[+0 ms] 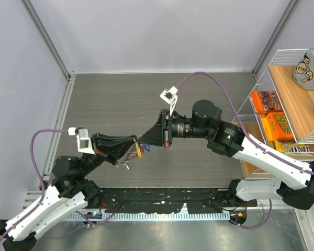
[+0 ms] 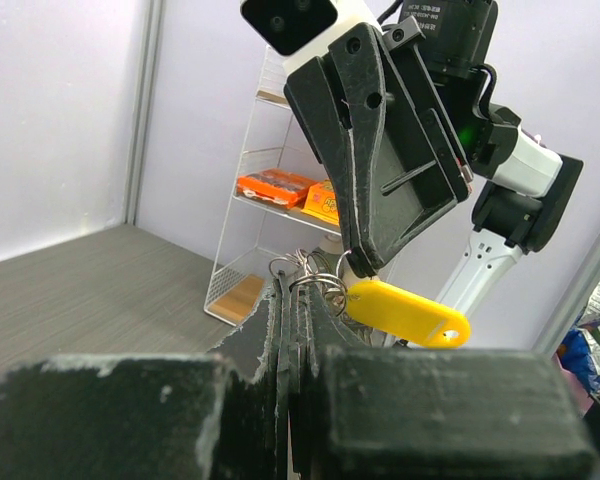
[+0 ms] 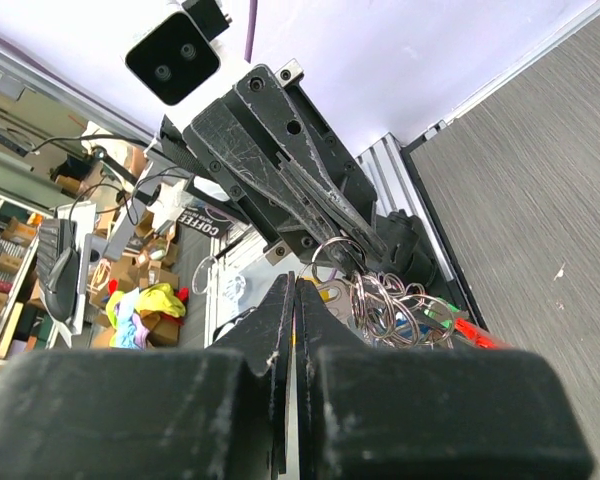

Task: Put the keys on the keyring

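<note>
Both grippers meet above the table's middle. My left gripper (image 1: 134,144) (image 2: 295,288) is shut on the keyring (image 2: 315,272), a bunch of thin metal rings whose short chain (image 1: 129,157) hangs below it. My right gripper (image 1: 145,140) (image 3: 298,288) is shut on the key with the yellow tag (image 2: 405,311) (image 1: 138,150), right against the rings (image 3: 385,300). Other keys hang from the bunch, with blue (image 1: 147,149), green (image 3: 436,315) and red (image 3: 477,336) tags. The left gripper's fingers (image 3: 310,185) show in the right wrist view, pinching a ring.
A wire shelf rack (image 1: 282,89) with orange snack packs (image 1: 266,102) and a wooden shelf stands at the right edge. Grey walls close the back and left. A black rail (image 1: 162,201) runs along the near edge between the arm bases.
</note>
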Action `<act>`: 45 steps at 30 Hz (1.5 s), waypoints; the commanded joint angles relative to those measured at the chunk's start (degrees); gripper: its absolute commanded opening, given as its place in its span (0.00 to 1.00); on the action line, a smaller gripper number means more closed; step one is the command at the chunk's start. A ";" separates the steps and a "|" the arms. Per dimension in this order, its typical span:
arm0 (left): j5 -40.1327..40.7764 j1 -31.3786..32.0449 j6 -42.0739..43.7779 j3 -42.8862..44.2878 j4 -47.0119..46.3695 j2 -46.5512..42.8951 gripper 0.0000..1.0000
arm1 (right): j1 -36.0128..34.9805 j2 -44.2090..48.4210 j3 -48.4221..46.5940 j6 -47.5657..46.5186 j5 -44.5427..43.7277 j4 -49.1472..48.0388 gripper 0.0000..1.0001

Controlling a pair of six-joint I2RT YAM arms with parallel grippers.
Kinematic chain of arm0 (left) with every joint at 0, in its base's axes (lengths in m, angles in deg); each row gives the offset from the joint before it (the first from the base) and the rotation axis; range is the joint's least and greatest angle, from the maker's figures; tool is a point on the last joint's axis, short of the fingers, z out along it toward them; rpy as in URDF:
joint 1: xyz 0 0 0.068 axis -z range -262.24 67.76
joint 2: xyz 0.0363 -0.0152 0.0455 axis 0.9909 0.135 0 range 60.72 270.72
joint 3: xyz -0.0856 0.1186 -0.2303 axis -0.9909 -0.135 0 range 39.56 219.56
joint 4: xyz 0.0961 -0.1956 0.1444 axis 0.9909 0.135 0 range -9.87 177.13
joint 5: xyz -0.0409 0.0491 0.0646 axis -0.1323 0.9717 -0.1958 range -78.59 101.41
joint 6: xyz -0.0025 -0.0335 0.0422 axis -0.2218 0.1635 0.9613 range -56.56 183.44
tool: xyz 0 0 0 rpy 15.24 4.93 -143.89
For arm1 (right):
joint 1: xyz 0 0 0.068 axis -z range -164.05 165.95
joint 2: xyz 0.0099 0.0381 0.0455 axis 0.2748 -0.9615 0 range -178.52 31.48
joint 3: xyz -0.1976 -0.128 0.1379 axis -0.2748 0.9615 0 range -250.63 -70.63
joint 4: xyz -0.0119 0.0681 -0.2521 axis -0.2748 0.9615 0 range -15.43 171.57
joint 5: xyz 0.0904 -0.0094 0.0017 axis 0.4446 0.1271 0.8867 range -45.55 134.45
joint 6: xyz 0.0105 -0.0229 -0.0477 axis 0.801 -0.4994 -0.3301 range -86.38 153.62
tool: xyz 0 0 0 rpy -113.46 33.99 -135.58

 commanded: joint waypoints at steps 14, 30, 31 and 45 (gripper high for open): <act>0.65 0.20 1.15 -0.76 -5.33 2.58 0.01 | -0.81 -1.51 -1.15 3.21 -2.95 -10.04 0.06; 3.20 0.20 2.20 -0.76 -1.37 -0.84 0.27 | -0.81 1.21 2.45 3.74 -6.64 -16.89 0.05; 3.29 0.20 2.29 -0.67 -0.76 -1.11 0.28 | -0.81 1.56 2.89 3.92 -6.73 -17.68 0.05; 5.22 0.20 3.78 0.56 2.67 -3.04 0.56 | -0.72 4.12 5.35 3.57 -7.35 -22.79 0.06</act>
